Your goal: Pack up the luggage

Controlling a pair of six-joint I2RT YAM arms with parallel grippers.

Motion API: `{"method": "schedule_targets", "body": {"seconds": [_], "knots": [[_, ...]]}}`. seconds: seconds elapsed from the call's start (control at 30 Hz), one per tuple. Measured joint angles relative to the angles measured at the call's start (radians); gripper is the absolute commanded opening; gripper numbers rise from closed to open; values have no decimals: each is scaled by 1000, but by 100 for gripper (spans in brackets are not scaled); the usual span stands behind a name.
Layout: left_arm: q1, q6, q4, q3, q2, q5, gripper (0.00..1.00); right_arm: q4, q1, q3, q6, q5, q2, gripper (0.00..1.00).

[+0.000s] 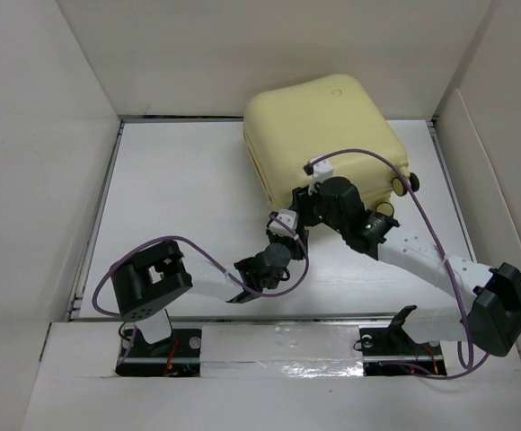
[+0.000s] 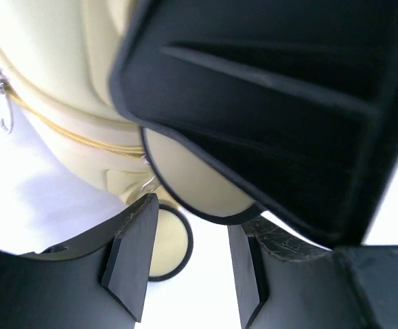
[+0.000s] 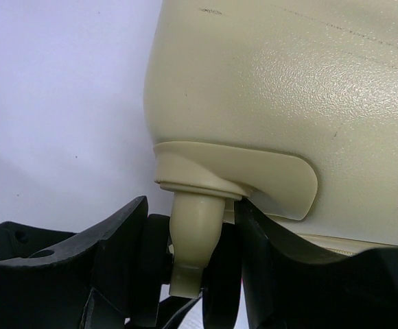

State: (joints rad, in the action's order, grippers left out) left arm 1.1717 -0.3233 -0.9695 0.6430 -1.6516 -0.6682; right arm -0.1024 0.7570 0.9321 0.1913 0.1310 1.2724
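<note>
A small pale-yellow hard-shell luggage case [image 1: 323,126] with rounded corners lies closed on the white surface [image 1: 180,197], at the far side, right of centre. Both my arms reach to its near edge. My right gripper [image 3: 192,205] has its jaws clamped on a cream peg [image 3: 193,240] under one corner. My left gripper [image 2: 193,216] hovers just beside a wheel, jaws partly apart, gripping nothing.

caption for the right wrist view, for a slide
Right gripper clamped on a cream peg of the pale-yellow suitcase, whose shell fills the frame above.
</note>
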Motion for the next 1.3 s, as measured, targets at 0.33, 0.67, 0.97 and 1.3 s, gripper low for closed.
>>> {"method": "schedule_targets", "body": {"seconds": [0.33, 0.67, 0.97, 1.3], "knots": [[16, 38, -36, 106, -110, -79, 29, 22, -17, 0, 31, -14, 0, 31], [24, 31, -36, 113, -125, -126, 41, 56, -18, -18, 32, -11, -2, 30], [4, 2, -23, 16, -84, -109, 41, 61, -18, -24, 22, -31, -2, 30], [-12, 16, 3, 50, -104, -133, 41, 71, -21, -31, 20, -43, -7, 30]]}}
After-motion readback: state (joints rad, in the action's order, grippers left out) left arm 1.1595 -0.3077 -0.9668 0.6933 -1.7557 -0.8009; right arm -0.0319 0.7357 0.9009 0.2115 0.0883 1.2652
